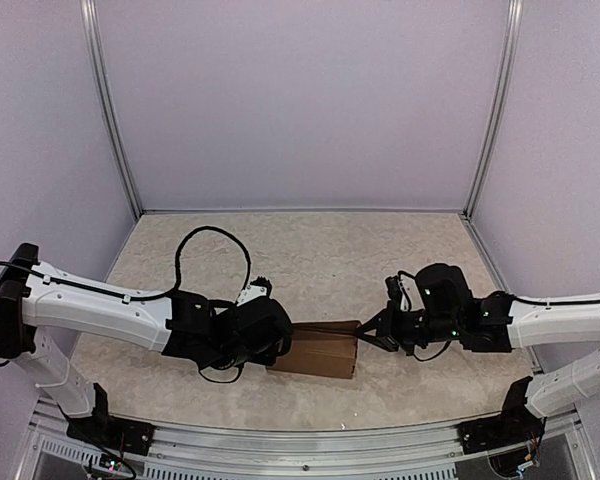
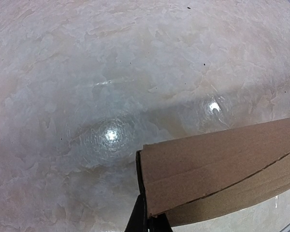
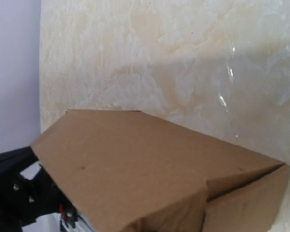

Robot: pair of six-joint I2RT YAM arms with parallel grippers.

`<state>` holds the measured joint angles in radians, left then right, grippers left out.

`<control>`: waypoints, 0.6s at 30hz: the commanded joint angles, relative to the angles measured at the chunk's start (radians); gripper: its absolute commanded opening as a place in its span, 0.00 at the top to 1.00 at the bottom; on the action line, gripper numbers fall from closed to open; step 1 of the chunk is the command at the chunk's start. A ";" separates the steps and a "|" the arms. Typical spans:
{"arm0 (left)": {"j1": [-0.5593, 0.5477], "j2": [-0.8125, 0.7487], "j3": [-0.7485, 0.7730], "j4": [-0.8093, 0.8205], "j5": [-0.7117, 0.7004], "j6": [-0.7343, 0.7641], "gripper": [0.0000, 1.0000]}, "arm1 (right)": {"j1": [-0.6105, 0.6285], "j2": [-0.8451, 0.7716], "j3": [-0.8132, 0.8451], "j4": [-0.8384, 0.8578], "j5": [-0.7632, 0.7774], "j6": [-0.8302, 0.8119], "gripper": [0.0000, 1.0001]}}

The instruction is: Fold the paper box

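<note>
A brown box (image 1: 315, 352) lies on the pale table (image 1: 310, 250) in the lower centre of the overhead frame, its long axis running left to right between two robot arms. The left gripper (image 2: 147, 220) meets the box's left end, and in the wrist view its dark fingertips appear pressed onto the cardboard edge. The right gripper (image 1: 368, 336) reaches the right end, touching or just short of it; it is closed. Each arm is about equally near. A seam runs along the box's top, and nothing inside the box shows.
</note>
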<state>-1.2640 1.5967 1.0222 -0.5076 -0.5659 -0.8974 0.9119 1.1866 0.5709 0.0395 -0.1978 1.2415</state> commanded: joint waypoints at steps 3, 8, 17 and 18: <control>-0.006 0.060 -0.030 -0.119 0.069 -0.012 1.00 | -0.022 -0.007 -0.042 0.059 -0.025 0.075 1.00; -0.008 0.062 -0.028 -0.123 0.067 -0.015 1.00 | -0.022 -0.015 -0.045 0.048 -0.022 0.064 1.00; -0.008 0.059 -0.027 -0.124 0.064 -0.016 1.00 | -0.022 -0.049 -0.077 -0.010 -0.020 -0.025 1.00; -0.008 0.060 -0.027 -0.125 0.065 -0.017 1.00 | -0.022 -0.054 -0.081 -0.017 -0.021 -0.035 1.00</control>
<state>-1.2686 1.6005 1.0237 -0.5064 -0.5697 -0.8986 0.9009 1.1614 0.5224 0.0937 -0.2184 1.2472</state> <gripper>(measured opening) 0.006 0.004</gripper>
